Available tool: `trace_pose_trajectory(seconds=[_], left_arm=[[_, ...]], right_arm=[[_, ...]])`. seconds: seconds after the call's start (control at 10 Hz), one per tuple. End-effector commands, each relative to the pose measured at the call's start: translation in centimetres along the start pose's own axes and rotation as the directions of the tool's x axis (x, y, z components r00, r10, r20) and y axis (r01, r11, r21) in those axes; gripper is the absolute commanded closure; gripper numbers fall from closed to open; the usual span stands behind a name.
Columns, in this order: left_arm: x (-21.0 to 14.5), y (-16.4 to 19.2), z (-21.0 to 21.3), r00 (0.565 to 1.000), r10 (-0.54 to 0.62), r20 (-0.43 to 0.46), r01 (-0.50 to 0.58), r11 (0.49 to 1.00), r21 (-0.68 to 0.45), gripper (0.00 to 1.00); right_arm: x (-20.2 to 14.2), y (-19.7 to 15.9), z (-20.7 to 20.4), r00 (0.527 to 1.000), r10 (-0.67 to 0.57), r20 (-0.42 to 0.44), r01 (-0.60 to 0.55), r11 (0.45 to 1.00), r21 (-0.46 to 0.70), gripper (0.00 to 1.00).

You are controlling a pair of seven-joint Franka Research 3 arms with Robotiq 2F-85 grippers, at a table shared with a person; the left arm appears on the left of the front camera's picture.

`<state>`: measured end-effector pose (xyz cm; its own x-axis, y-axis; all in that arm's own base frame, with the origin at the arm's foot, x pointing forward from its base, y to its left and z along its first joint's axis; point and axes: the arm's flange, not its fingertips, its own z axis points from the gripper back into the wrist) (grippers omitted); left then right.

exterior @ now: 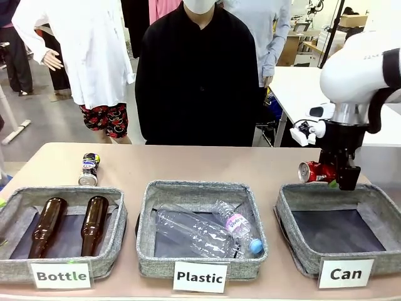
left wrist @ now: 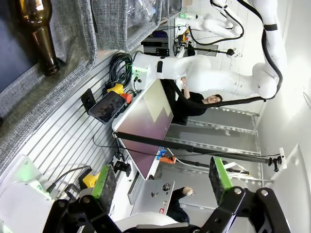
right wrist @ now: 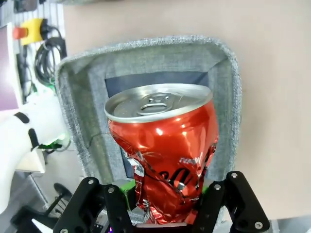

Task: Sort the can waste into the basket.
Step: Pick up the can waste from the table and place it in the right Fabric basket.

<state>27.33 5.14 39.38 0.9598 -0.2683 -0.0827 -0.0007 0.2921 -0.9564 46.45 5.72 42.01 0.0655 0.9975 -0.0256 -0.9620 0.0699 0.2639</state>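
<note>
Front view: my right hand (exterior: 341, 177) clamps the crushed shiny red metal can (exterior: 313, 170) over the far rim of the right-hand grey woven "Can" basket (exterior: 294, 193). Left wrist view: my left hand (left wrist: 163, 180) hangs open, empty. Right wrist view adds what the front hides: the grip sits on the crumpled lower body. I judge the can light, thin-walled and slippery.

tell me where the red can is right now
Front view, right side: the red can is clamped in the right gripper, just above the far rim of the basket labelled Can.
</note>
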Motion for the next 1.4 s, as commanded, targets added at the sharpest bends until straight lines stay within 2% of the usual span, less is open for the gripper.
trace_pose_trajectory(seconds=[0.0,0.4,0.5,0.6,0.7,0.8,0.9,1.1,1.3], left_arm=[[-0.4,0.1,-0.1,1.000,-0.010,-0.003,0.010,1.000,-0.002,0.00],[-0.4,0.1,-0.1,1.000,-0.010,-0.003,0.010,1.000,-0.002,0.00],[-0.4,0.1,-0.1,1.000,-0.010,-0.003,0.010,1.000,-0.002,0.00],[-0.4,0.1,-0.1,1.000,-0.010,-0.003,0.010,1.000,-0.002,0.00],[-0.4,0.1,-0.1,1.000,-0.010,-0.003,0.010,1.000,-0.002,0.00],[-0.4,0.1,-0.1,1.000,-0.010,-0.003,0.010,1.000,-0.002,0.00],[-0.4,0.1,-0.1,1.000,-0.010,-0.003,0.010,1.000,-0.002,0.00],[-0.4,0.1,-0.1,1.000,-0.010,-0.003,0.010,1.000,-0.002,0.00],[-0.4,0.1,-0.1,1.000,-0.010,-0.003,0.010,1.000,-0.002,0.00]], right_arm=[[-1.1,0.1,0.0,0.996,0.065,-0.057,-0.060,0.995,0.081,1.00],[-1.3,0.6,-0.8,0.983,0.072,-0.167,-0.048,0.989,0.142,1.00],[-1.2,0.5,-0.9,0.982,0.078,-0.170,-0.054,0.988,0.142,0.41],[-1.4,0.5,-1.0,0.983,0.073,-0.167,-0.048,0.988,0.146,0.41],[-1.7,0.7,-1.1,0.985,0.064,-0.159,-0.041,0.989,0.145,0.00],[-2.0,0.9,-1.2,0.989,0.055,-0.138,-0.036,0.990,0.137,0.37],[-2.1,1.1,-1.2,0.992,0.047,-0.121,-0.030,0.990,0.139,0.00],[-2.5,1.8,-1.2,0.999,0.002,-0.047,0.004,0.992,0.126,0.00],[-3.4,3.2,-1.2,0.996,-0.056,0.069,0.049,0.994,0.102,0.00]])
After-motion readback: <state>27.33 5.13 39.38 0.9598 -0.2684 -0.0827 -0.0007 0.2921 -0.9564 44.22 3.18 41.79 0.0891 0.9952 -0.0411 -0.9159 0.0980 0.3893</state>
